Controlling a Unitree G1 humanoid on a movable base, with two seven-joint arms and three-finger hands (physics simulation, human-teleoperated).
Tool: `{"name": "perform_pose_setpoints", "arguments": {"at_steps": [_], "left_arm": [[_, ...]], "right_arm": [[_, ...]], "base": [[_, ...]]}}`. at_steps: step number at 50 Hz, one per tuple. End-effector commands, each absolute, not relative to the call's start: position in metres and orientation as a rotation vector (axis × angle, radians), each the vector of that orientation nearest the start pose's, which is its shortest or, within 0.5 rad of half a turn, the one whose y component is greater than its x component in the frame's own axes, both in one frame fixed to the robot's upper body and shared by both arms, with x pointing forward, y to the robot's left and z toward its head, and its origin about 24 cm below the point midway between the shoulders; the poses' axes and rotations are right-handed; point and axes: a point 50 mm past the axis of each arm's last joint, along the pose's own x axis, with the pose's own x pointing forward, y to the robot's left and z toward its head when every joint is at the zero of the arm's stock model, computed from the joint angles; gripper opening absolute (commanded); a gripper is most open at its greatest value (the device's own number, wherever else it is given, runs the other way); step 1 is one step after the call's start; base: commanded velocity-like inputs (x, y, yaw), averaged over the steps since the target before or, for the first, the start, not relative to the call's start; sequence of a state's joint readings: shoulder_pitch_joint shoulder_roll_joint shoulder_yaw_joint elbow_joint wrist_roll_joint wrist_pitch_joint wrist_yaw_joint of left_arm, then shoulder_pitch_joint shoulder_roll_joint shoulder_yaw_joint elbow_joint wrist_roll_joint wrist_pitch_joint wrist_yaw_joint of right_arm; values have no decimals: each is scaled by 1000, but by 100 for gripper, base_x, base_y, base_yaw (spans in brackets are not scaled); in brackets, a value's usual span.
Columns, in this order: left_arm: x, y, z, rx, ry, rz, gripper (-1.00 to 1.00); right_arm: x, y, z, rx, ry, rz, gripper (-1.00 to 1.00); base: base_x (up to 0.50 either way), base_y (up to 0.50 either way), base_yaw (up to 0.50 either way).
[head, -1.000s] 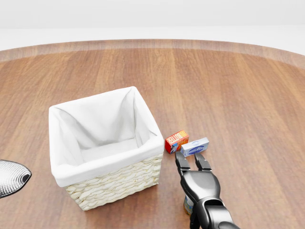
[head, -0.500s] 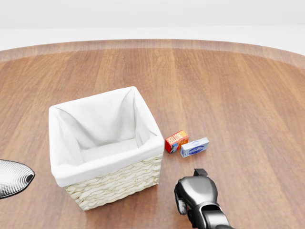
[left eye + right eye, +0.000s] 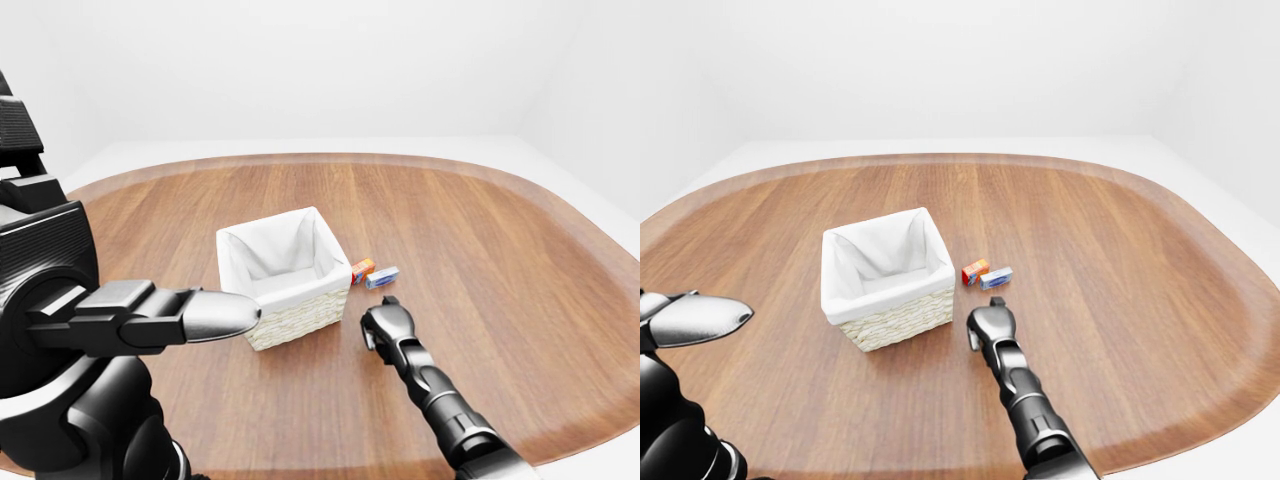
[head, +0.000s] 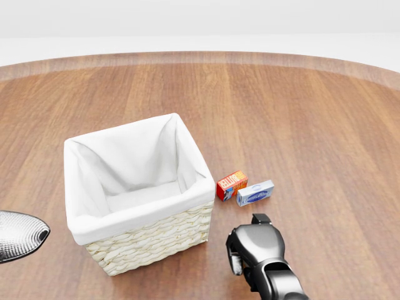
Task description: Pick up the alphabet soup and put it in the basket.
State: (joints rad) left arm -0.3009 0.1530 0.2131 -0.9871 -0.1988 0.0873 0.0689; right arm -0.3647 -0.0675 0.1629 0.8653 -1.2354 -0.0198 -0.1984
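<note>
The alphabet soup can shows only as a pale sliver under my right hand, low in the head view, just right of the basket. The hand's fingers are curled down around the can and cover nearly all of it. The wicker basket with a white cloth liner stands left of the hand, and nothing lies in it. My left hand hovers at the bottom left edge, apart from the basket, with its fingers stretched out and holding nothing.
A small red box and a blue-and-white box lie side by side just above my right hand, near the basket's right corner. The round wooden table extends wide around everything.
My right hand's fingers, stretched out toward the boxes a second ago, have folded down over the can. The left hand has drifted slightly right. The camera has not moved.
</note>
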Motion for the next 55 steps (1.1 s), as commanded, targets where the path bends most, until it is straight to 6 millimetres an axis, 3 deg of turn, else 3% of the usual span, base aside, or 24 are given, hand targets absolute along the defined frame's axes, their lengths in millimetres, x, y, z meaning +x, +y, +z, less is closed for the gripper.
{"name": "perform_pose_setpoints", "arguments": {"at_steps": [1, 13, 30, 39, 55], "left_arm": [[159, 170, 287, -4, -1204, 14, 100], [158, 168, 287, -5, -1207, 7, 100], [157, 169, 289, -20, -1219, 8, 100], [157, 169, 288, -18, -1214, 9, 100], [157, 169, 288, -12, -1215, 7, 100]], "right_arm": [[291, -123, -20, -1370, 117, 304, -94], [286, -123, -3, -1384, 113, 328, -94], [291, -122, 80, -1337, 11, 277, -93], [279, -119, 127, -1349, -55, 280, -93], [284, -114, 168, -1349, -145, 254, -93]], "base": [[0, 0, 0], [0, 0, 0], [0, 0, 0], [0, 0, 0], [0, 0, 0]]}}
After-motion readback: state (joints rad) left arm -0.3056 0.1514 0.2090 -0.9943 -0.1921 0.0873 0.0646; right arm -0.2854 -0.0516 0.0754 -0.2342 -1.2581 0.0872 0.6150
